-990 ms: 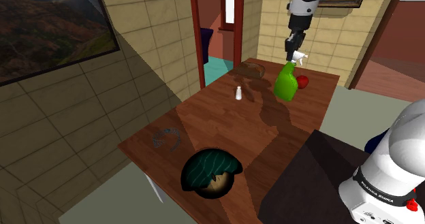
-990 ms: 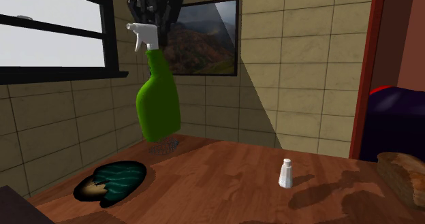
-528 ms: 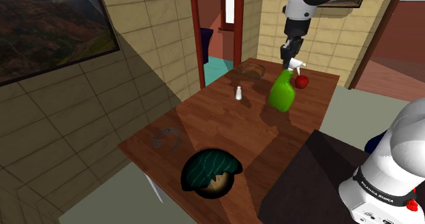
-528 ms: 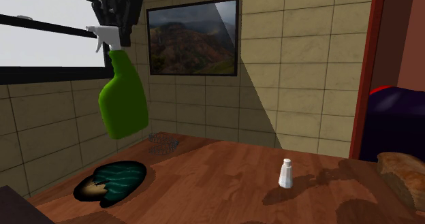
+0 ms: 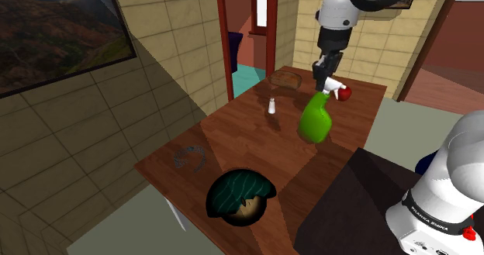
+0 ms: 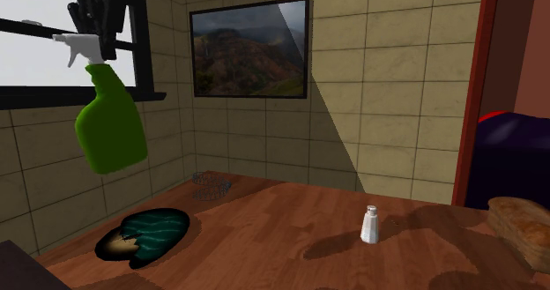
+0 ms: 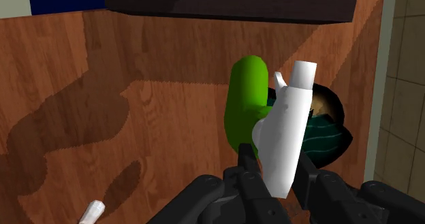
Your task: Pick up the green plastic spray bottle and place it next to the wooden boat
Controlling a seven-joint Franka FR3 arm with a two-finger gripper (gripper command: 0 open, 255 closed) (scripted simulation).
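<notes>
Gripper point(image 5: 325, 70) is up off the table point(image 5: 247, 141), w/ both black fingers point(image 7: 246, 167) clamped on the white trigger head of the green spray bottle point(image 5: 315, 118). In the wrist view you see the head pinched btwn them, no gap either side. Bottle hangs under the gripper, tilted, base down and toward the shoulder view's left, clear of the tabletop w/ nothing touching it but the fingers. In the second exterior view it hangs high, in front of the window point(image 6: 35, 63). Brown boat point(image 5: 285, 78) sits on the table lower than the gripper & to the shoulder view's left of it, at the far end nr the doorway; bottle & boat are apart, not side by side. Small red round item point(image 5: 344, 93) lies on the table, below the gripper on the shoulder view's right, just past the bottle's head; can't tell what it is. White shaker point(image 5: 272, 105) stands upright, lower than the gripper & to the shoulder view's left, near the boat. Dark teal round object point(image 5: 240, 197) is well away from the gripper at the table's near end; the wrist view has it behind the bottle's head. Wire tangle point(image 5: 188, 157) lies near that, by the table edge on the wall side, also well apart from the gripper. Framed landscape picture point(image 6: 251, 48) hangs on the tiled wall. Dark stand point(image 5: 353, 207) is well below the gripper, at the shoulder view's lower right.
</notes>
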